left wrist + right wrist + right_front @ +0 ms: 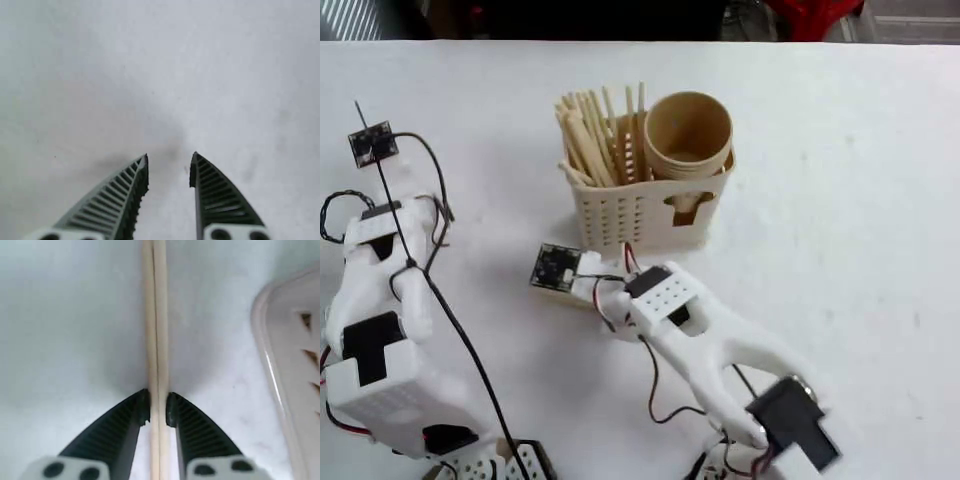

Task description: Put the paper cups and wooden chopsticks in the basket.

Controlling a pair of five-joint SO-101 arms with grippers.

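Seeing the right gripper (157,407) with its dark ribbed fingers (125,430) drawn in on a chopstick pair (156,315). One finger presses each side, and the gap is no wider than the two sticks. The sticks are pale plain wood, straight, side by side and touching, lying on the white tabletop (65,315). The basket (282,365) rim is just beside them in the right wrist view, not touching.

High view: the cream basket (640,215), with slotted walls and a cut-out handle, sits at 12 o'clock from the tabletop centre. Inside, a chopstick bundle (595,135) stands leaning in its 9 o'clock half. Stacked tan paper cups (688,135), mouth up, fill the 3 o'clock half. The right arm (710,345) comes in from 5 o'clock, with its wrist end close to the basket's 6 o'clock wall. The left arm (380,300) sits at 8 o'clock, well apart from the basket.

Left gripper (169,167): fingers parted by a modest gap, gripping nothing, over plain tabletop.
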